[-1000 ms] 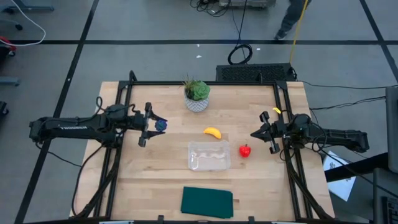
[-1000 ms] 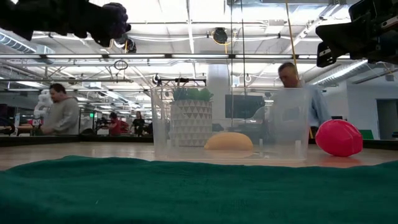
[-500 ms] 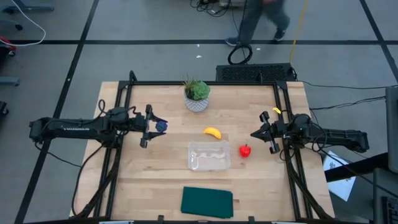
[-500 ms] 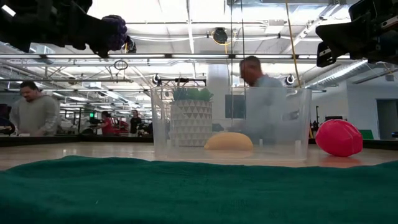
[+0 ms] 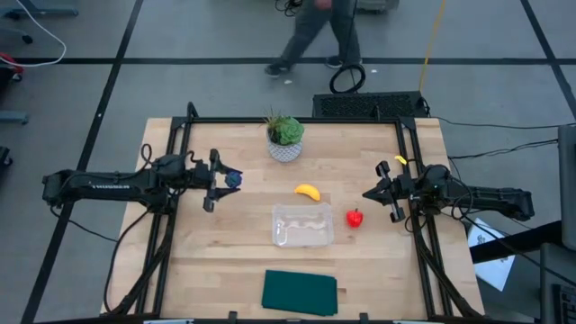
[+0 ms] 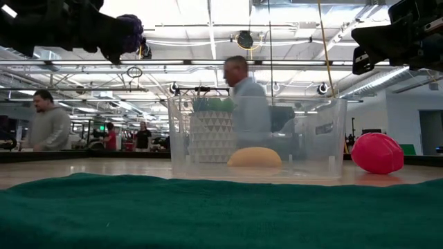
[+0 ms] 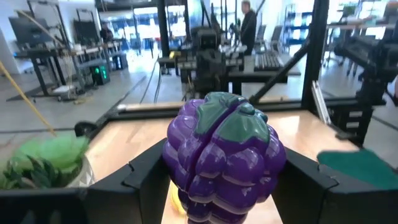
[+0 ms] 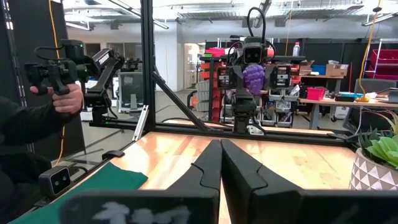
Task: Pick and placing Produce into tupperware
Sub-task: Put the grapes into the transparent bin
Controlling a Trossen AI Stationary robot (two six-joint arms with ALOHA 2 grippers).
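A purple toy grape bunch [image 7: 221,155] with a green top sits between the fingers of my left gripper [image 5: 229,181], high above the table's left part [image 6: 129,33]. The yellow banana [image 5: 308,191] lies on the table just beyond the clear tupperware [image 5: 303,225]. The red fruit with a green top [image 5: 355,218] lies right of the tupperware. Nothing shows inside the tupperware. My right gripper [image 5: 369,194] hangs shut above the table's right side, right of the red fruit, holding nothing [image 8: 221,163]. My left gripper pinches the grape bunch by its two opposite sides [image 7: 177,168] between its two fingers [image 7: 140,183]. The fingers lie level and point toward the table's right edge. The bunch is lifted clear of the table, its green top [image 7: 239,121] turned up and back toward the gripper.
A potted plant [image 5: 285,137] stands at the table's far middle. A dark green cloth [image 5: 300,292] lies at the near edge. Black frame rails [image 5: 180,162] run along both sides. A person [image 5: 315,36] walks on the floor beyond the far edge.
Both arms have kept still, with the grape bunch held in the left gripper. A person beyond the far edge has walked from right to left.
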